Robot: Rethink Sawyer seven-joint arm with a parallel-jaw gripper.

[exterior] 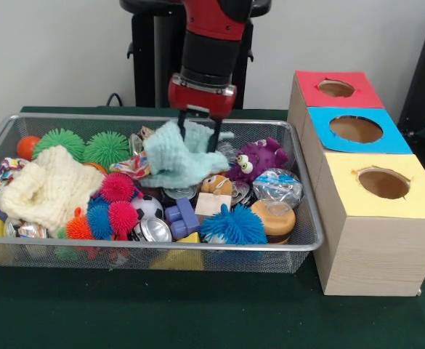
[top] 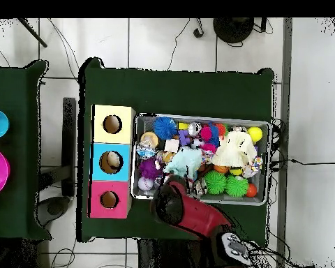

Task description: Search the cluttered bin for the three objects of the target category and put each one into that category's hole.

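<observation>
A wire bin (exterior: 310, 243) holds mixed clutter. My gripper (exterior: 198, 138) hangs over the bin's far middle, its fingers (exterior: 181, 125) closed on the top of a pale mint knitted cloth (exterior: 177, 161), which droops onto the toys below. In the overhead view the arm (top: 176, 202) covers the gripper, and the mint cloth (top: 185, 161) shows just beyond it. A cream knitted cloth (exterior: 49, 187) lies at the bin's left. Beside the bin stands a wooden box with a red-topped hole (exterior: 336, 88), a blue-topped hole (exterior: 355, 129) and a yellow-topped hole (exterior: 383, 183).
A purple plush monster (exterior: 256, 158) sits right of the mint cloth. Two green spiky balls (exterior: 104, 148), pink and blue spiky balls (exterior: 233, 225), cans (exterior: 154, 230), a purple block (exterior: 181, 217) and a toy burger (exterior: 274, 217) crowd the bin.
</observation>
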